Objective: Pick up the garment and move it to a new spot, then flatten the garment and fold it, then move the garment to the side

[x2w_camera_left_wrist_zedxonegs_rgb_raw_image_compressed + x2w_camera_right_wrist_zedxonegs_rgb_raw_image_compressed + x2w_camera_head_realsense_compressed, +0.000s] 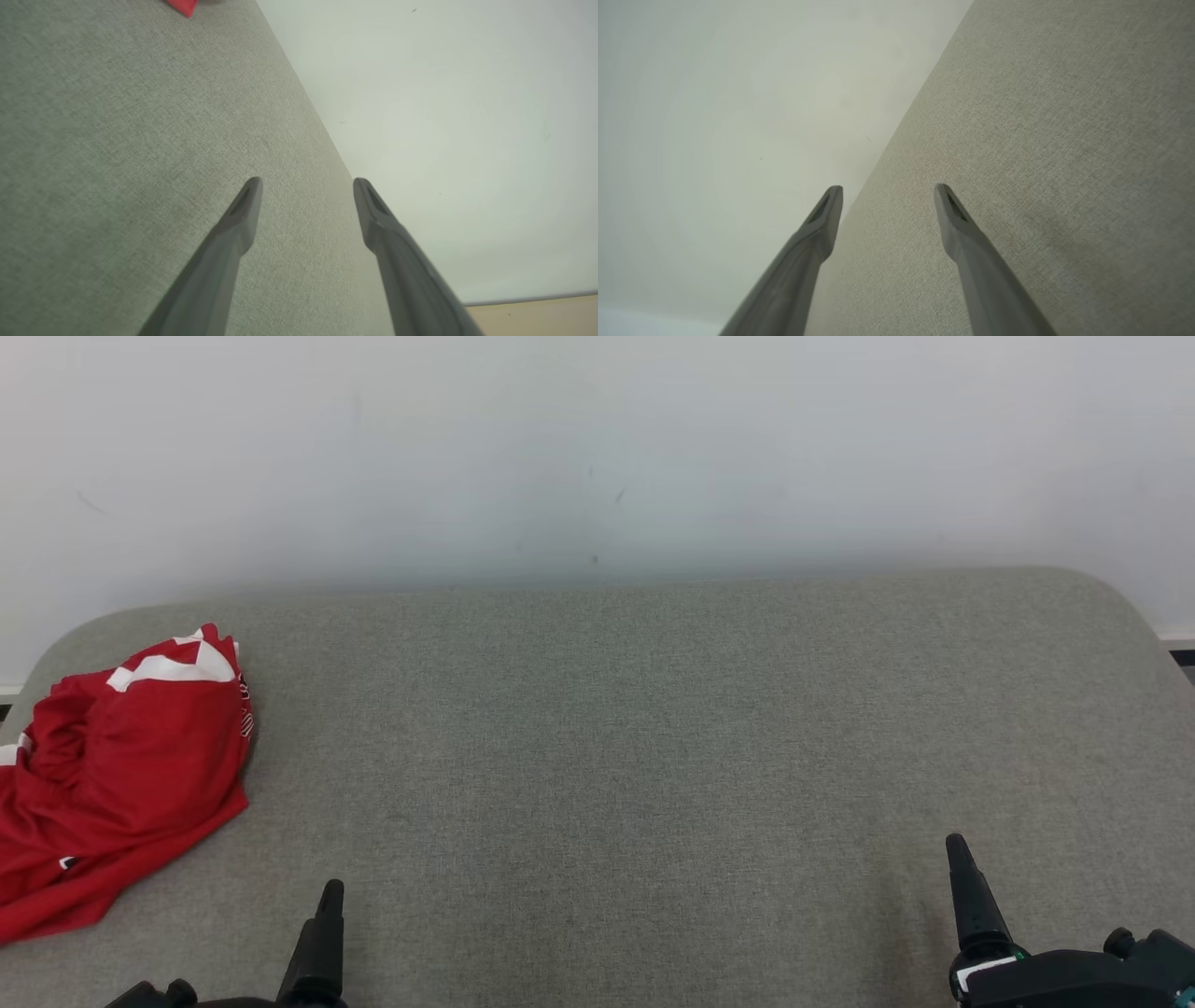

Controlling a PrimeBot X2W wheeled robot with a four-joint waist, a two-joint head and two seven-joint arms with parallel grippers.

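Left tool [307, 184] has its two dark fingers spread well apart with nothing between them, over the grey fabric-covered table [117, 140]. The right tool [888, 189] is the same, spread wide and empty above the same cloth surface. From the head camera one finger of each rises at the near edge, the left finger [329, 905] and the right finger [966, 887], well apart from each other. Ahead of the left tool and off to its left lies the red garment [121, 775], a crumpled jersey with white trim, bunched at the table's left end and running out of view there. It is clear of the left tool and far from the right one. Beyond both tools the table meets a white wall [597, 448].
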